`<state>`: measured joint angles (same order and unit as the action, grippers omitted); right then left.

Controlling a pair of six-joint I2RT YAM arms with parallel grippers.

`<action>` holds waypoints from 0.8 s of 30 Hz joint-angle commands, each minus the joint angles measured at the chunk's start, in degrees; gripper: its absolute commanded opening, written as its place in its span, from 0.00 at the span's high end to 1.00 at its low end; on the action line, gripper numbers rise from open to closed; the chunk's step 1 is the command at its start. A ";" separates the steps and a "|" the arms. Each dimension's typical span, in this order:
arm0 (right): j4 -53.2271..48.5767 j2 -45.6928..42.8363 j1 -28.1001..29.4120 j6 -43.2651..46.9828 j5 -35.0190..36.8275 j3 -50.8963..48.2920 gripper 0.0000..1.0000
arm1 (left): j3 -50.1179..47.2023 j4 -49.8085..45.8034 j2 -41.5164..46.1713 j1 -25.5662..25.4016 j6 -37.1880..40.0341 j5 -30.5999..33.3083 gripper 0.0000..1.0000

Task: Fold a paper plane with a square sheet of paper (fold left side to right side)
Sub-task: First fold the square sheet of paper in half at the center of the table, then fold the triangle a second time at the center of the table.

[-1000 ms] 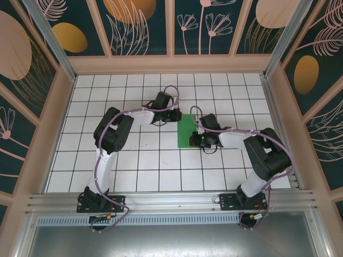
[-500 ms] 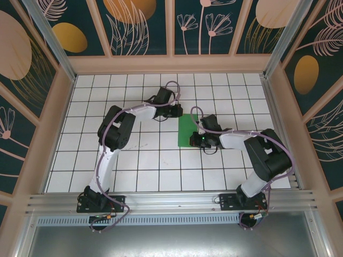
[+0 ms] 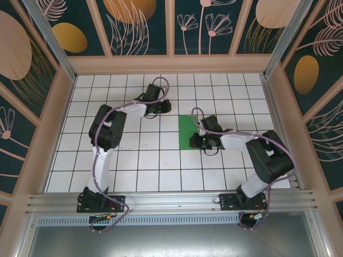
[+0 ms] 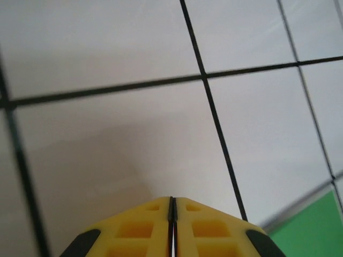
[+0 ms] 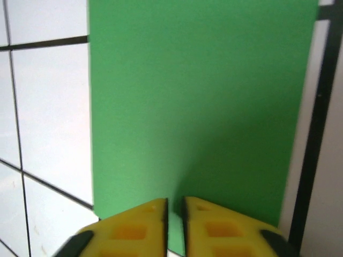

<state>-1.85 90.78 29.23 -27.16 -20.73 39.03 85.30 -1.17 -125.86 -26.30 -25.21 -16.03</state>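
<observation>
The square sheet of paper (image 3: 187,131) lies flat on the tiled floor as a bright-green rectangle about one tile wide and two tiles long. My right gripper (image 3: 200,140) rests on its near right part. In the right wrist view the yellow fingertips (image 5: 174,202) stand over the paper's (image 5: 198,96) near edge, jaws almost together with a thin slit between them. My left gripper (image 3: 166,107) is up and to the left of the sheet, apart from it. In the left wrist view it (image 4: 172,201) is shut and holds nothing, with a green corner (image 4: 313,225) at lower right.
White tiles with black grid lines (image 3: 134,155) cover the floor. Wooden walls (image 3: 171,64) enclose it at the back and sides. An aluminium rail (image 3: 171,201) runs along the near edge by the arm bases.
My left gripper has drawn back up and to the left, off the paper's left edge. The paper now shows more fully as a flat rectangle. The right gripper has stayed put.
</observation>
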 commanded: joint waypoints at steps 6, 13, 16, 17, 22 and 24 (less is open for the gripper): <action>-0.11 -11.22 -5.40 0.43 -0.35 1.13 0.55 | -18.97 10.75 17.51 -1.71 -7.00 -8.20 0.85; 2.20 -16.70 -11.69 -0.91 -2.44 -4.04 0.40 | -20.04 12.50 14.32 -6.84 -10.19 -12.50 0.85; 2.68 -18.12 -12.22 -1.63 -2.58 -5.82 0.35 | -17.20 11.70 10.77 -7.92 -10.89 -12.59 0.84; 2.53 -18.34 -12.40 -1.67 -2.56 -6.18 0.33 | -16.34 11.19 9.75 -8.13 -11.00 -12.47 0.85; 2.07 -18.89 -12.77 -1.89 -2.65 -7.89 0.26 | -12.87 7.62 5.68 -9.19 -10.47 -11.18 0.85; 1.78 -18.89 -12.97 -1.88 -2.65 -8.00 0.23 | -12.47 6.98 4.82 -9.45 -10.22 -10.91 0.85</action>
<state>-0.27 73.21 16.84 -29.02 -22.55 31.73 70.94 8.10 -119.66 -35.29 -35.05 -26.98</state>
